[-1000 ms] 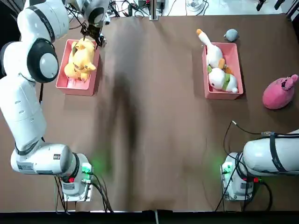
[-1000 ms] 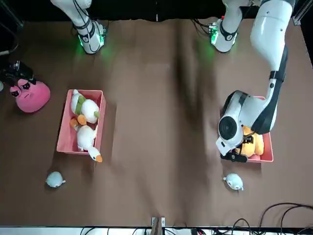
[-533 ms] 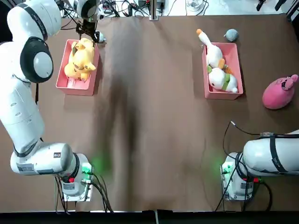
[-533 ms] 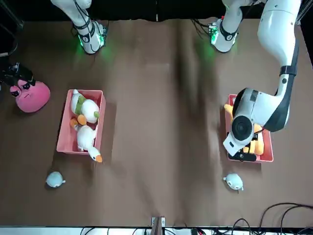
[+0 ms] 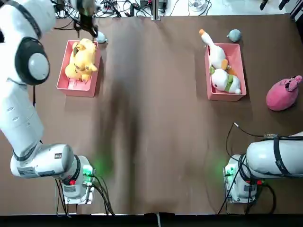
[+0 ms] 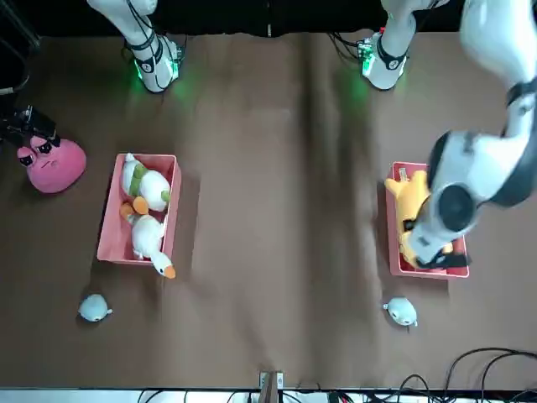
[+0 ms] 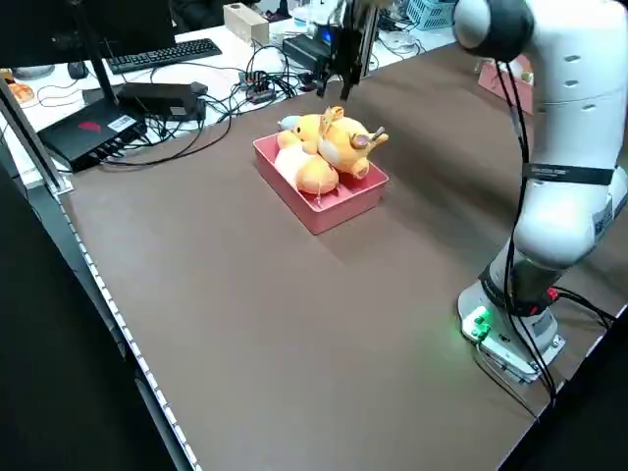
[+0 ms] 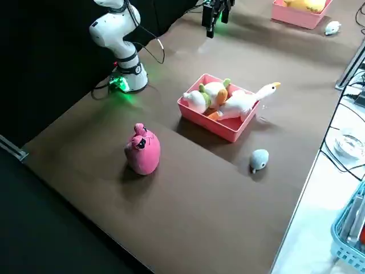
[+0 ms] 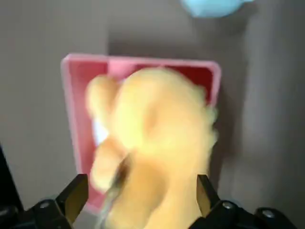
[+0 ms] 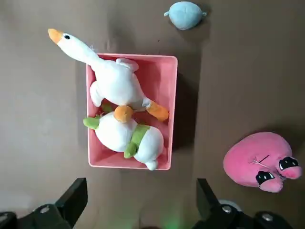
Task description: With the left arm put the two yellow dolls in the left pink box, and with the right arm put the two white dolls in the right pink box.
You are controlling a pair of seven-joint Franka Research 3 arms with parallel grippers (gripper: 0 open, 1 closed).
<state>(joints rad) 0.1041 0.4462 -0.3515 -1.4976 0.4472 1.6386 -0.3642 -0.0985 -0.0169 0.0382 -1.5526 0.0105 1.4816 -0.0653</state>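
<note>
The two yellow dolls [image 5: 81, 59] lie piled in the left pink box [image 5: 78, 92], at the far left of the table. My left gripper [image 5: 88, 22] hangs open above the box's far end and holds nothing. In the left wrist view its fingers [image 9: 76, 193] straddle the dolls [image 9: 157, 124] from above without touching. The white goose [image 5: 216, 52] and the rounder white doll [image 5: 225, 80] lie in the right pink box [image 5: 239, 56], the goose's head over the far rim. My right gripper [image 10: 140, 191] is open and empty, high above that box. The right arm [image 5: 277, 158] is folded near its base.
A round pink plush [image 5: 283, 93] sits to the right of the right box. One small grey-blue plush [image 5: 234, 35] lies beyond the right box, another [image 6: 401, 311] beyond the left box. Cables and equipment line the table's far edge.
My left gripper has drawn up and back from the yellow dolls toward the table's far edge, still open. The dolls stay in the left box. The right arm has not moved.
</note>
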